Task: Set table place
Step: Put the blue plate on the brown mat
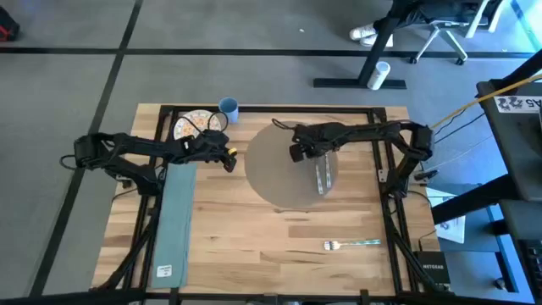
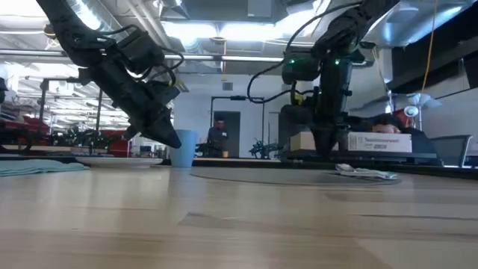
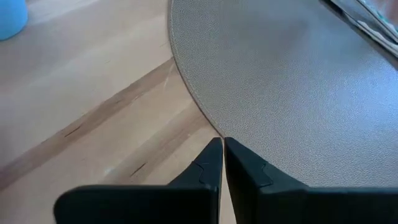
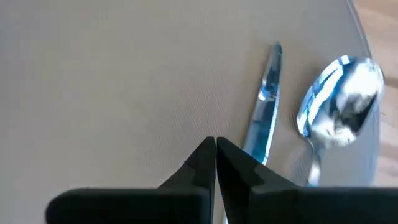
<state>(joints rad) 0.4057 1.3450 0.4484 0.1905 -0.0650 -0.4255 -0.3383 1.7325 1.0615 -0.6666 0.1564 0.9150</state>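
Note:
The round grey-brown placemat [image 1: 284, 169] lies flat at the middle of the light-wood table [image 1: 254, 254]. A knife [image 4: 264, 118] and a spoon [image 4: 339, 99] lie side by side on the mat's right part [image 1: 324, 174]. My left gripper [image 1: 230, 161] is shut and hangs a little above the table, just off the mat's left edge [image 3: 193, 99]. My right gripper [image 1: 298, 152] is shut, points down over the mat [image 4: 124, 81] and stands close beside the knife's blade. In the low view both grippers' tips [image 2: 173, 142] [image 2: 326, 152] show clear of the surface.
A long teal napkin [image 1: 174, 220] lies along the table's left side. A patterned plate [image 1: 195, 125] and a blue cup [image 1: 229, 108] stand at the far left. A fork [image 1: 351, 245] lies near the front right. Bare wood shows at the front middle.

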